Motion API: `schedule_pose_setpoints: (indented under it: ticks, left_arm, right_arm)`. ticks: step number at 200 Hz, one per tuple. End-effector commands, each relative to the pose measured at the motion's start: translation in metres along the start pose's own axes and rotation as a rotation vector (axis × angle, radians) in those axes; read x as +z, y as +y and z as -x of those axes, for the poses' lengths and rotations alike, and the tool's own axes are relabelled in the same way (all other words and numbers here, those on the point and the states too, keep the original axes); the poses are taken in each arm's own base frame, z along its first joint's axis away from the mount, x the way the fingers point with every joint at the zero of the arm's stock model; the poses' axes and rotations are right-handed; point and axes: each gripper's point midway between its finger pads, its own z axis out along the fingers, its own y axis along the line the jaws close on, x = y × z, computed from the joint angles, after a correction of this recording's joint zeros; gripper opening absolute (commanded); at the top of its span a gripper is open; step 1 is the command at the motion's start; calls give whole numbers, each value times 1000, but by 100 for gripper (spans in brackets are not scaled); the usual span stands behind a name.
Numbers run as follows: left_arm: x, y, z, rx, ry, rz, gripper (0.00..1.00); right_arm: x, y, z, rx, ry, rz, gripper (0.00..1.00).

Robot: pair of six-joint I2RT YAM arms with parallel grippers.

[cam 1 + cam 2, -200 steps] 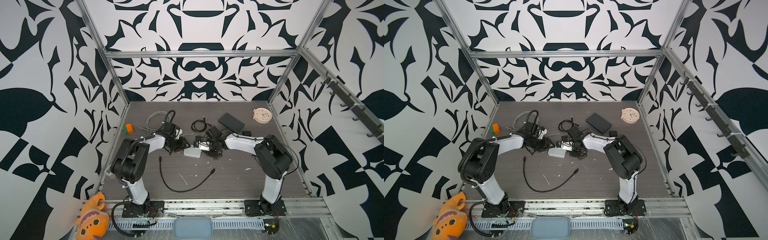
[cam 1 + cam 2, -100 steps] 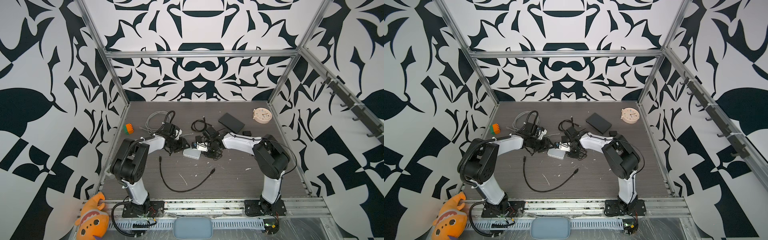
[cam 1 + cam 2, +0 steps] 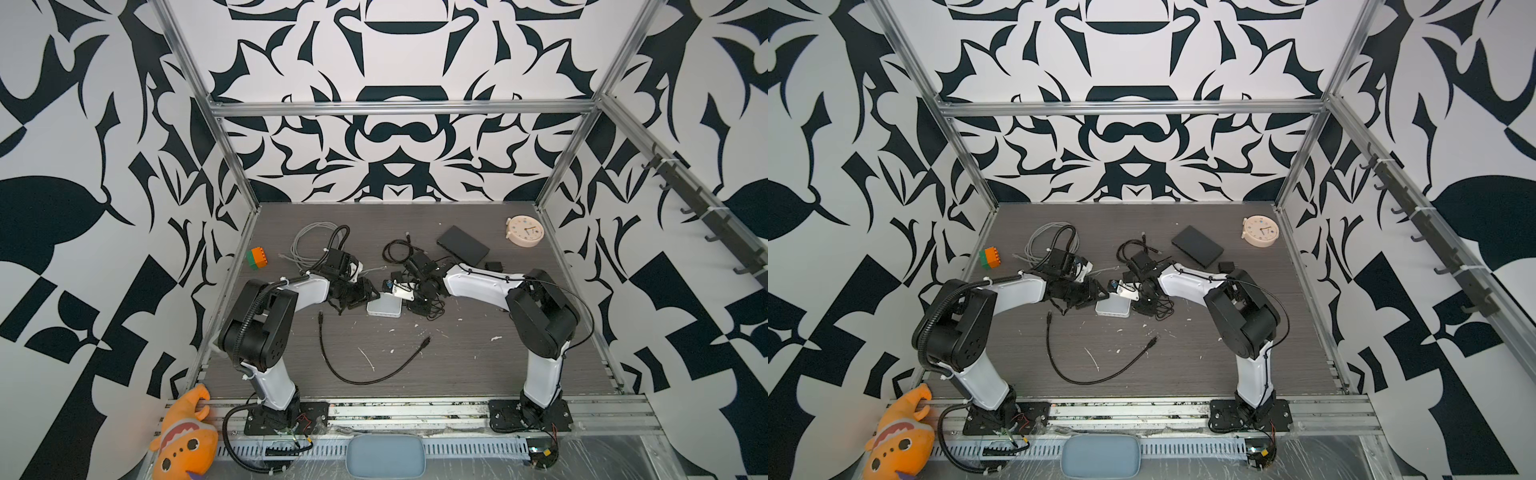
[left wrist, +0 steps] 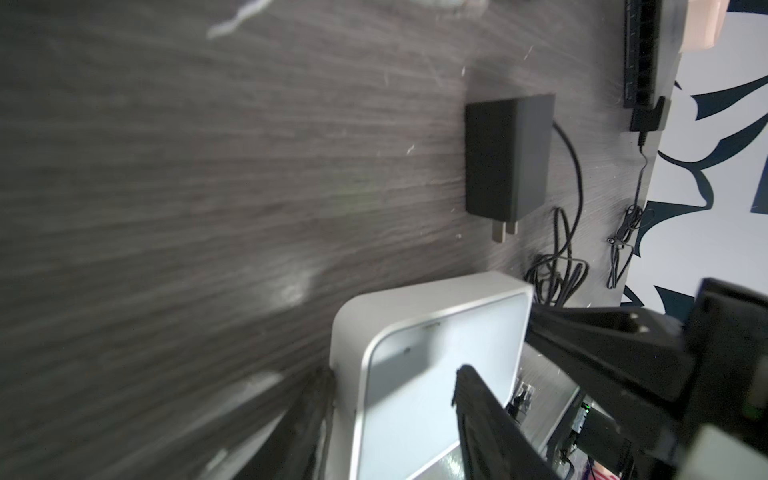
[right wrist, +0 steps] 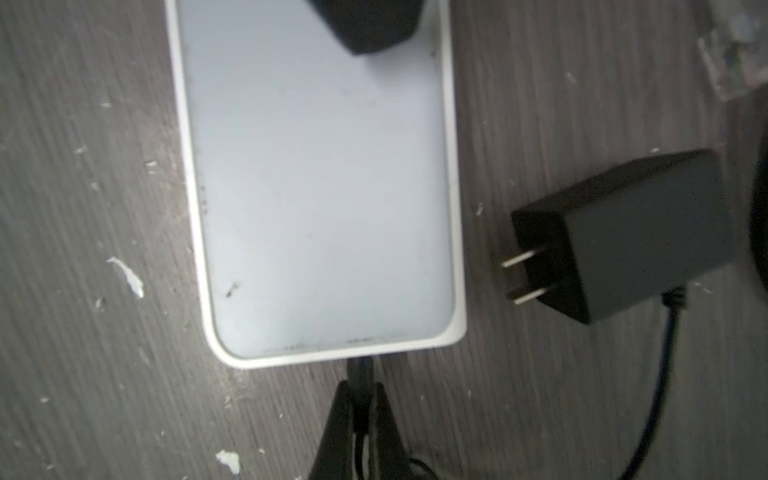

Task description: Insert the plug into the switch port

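Now the insertion itself is in hand: the right gripper (image 5: 360, 405), pinched tight on the black plug (image 5: 360, 376), holds it against the white switch (image 5: 320, 187) edge mid-table. The left gripper (image 4: 395, 386) straddles the switch, bracing it. Next comes a straight push inward.

White arm links (image 3: 308, 288), black joints (image 3: 544, 318) — black cables, black tools.

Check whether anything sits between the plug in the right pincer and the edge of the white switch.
Nothing visible does. In the right wrist view the right pincer is shut on the black plug, whose tip already meets the near edge of the white switch. The power adapter lies off to one side, clear of that line.
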Motion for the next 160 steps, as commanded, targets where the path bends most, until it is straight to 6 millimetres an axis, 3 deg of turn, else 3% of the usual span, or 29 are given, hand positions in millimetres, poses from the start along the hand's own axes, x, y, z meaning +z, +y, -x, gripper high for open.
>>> schedule_pose_setpoints:
  ticks: [1, 76, 160]
  left_arm:
    - [1, -32, -15, 28, 46, -107, 50]
    - [7, -46, -4, 55, 43, -130, 49]
    - [22, -54, -14, 90, 99, -145, 49]
  right_arm:
    - [-17, -14, 52, -4, -158, -49, 0]
    - [-10, -9, 57, -59, -170, -36, 0]
    - [-5, -7, 72, -86, -217, -52, 0]
